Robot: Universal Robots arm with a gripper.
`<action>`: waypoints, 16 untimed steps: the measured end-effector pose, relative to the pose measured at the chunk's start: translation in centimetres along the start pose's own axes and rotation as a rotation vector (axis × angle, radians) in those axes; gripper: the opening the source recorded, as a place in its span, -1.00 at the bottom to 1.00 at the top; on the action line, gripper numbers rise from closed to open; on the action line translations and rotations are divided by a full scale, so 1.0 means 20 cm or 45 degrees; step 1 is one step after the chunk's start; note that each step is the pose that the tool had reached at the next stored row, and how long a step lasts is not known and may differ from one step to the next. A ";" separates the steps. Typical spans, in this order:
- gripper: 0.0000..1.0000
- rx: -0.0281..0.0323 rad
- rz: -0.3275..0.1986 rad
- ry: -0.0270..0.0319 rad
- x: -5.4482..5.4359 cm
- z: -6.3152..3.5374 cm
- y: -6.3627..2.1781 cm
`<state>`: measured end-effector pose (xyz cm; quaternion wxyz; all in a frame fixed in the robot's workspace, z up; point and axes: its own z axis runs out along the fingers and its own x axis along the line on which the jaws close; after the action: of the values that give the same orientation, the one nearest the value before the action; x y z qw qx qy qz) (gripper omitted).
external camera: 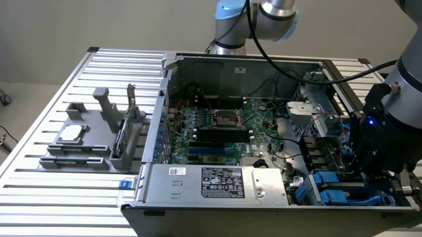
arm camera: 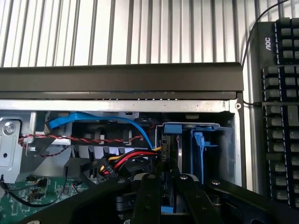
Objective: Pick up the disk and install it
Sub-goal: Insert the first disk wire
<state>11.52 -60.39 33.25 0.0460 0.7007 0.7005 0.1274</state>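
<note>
The disk (arm camera: 169, 151) stands on edge as a dark slab in the drive bay (arm camera: 212, 128) at the computer case's corner, with blue carrier plastic (arm camera: 198, 149) beside it. My gripper (arm camera: 167, 176) reaches down into that bay, its two black fingers (arm camera: 147, 198) closed on the slab's near end; a bit of blue shows between them. In the exterior view the arm's black wrist (external camera: 389, 143) hangs over the blue drive bay (external camera: 339, 192) at the case's front right, and my gripper (external camera: 394, 183) dips behind the case wall.
The open case holds the motherboard (external camera: 218, 128) and a power supply (external camera: 218, 182). Blue (arm camera: 93, 122) and red-yellow cables (arm camera: 126, 158) run beside the bay. A grey holder (external camera: 86, 143) with a chip and a green card stands at the exterior view's left. A keyboard (arm camera: 280, 93) lies outside the case.
</note>
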 end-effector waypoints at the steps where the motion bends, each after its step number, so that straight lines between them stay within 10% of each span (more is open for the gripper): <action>1: -0.65 -0.0007 0.000 -0.0001 0.00 0.000 0.000; 16: -0.65 -0.0044 0.003 -0.0008 0.00 0.000 0.000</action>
<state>11.52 -60.48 33.23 0.0473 0.7014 0.6996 0.1284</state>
